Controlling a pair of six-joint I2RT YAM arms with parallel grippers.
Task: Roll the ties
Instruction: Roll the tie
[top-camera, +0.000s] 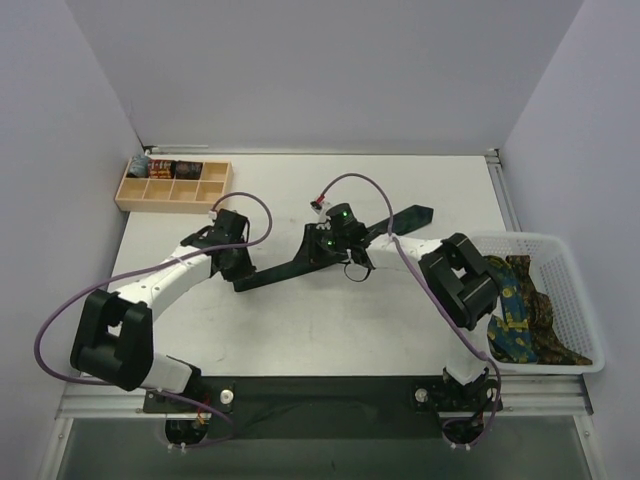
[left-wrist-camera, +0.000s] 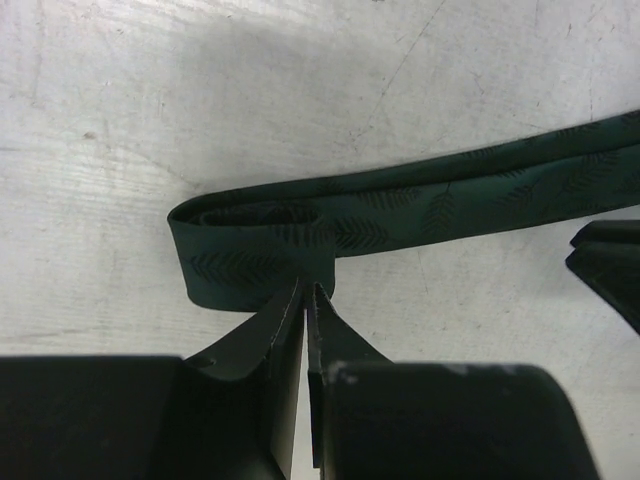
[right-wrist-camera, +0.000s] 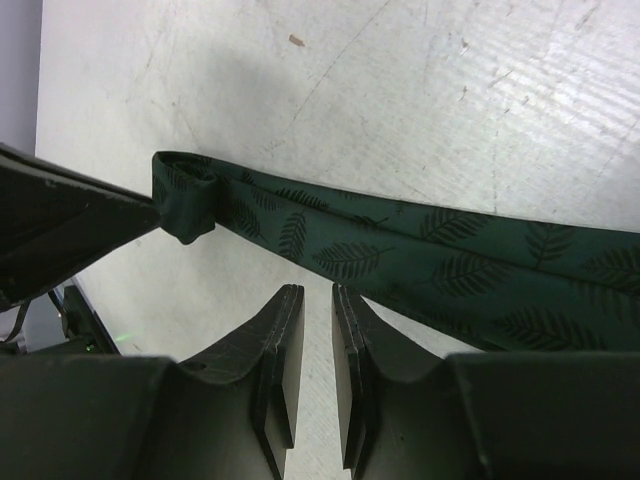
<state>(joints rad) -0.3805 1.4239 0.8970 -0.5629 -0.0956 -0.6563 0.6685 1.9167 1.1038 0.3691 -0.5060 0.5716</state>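
A dark green tie (top-camera: 280, 272) with a leaf pattern lies diagonally across the middle of the table. Its left end is folded over into a small loop (left-wrist-camera: 250, 245). My left gripper (top-camera: 240, 270) (left-wrist-camera: 308, 290) is pinched almost fully together on the edge of that folded end. From the right wrist view one of its fingers (right-wrist-camera: 60, 220) meets the fold. My right gripper (top-camera: 315, 250) (right-wrist-camera: 318, 295) hovers beside the tie (right-wrist-camera: 450, 265) further along, its jaws a narrow gap apart with only bare table between them.
A white basket (top-camera: 560, 240) at the right edge holds a blue-and-yellow tie (top-camera: 515, 310) and a brown patterned one (top-camera: 548, 325). A wooden compartment tray (top-camera: 170, 190) with small items sits at the back left. Purple cables loop over both arms.
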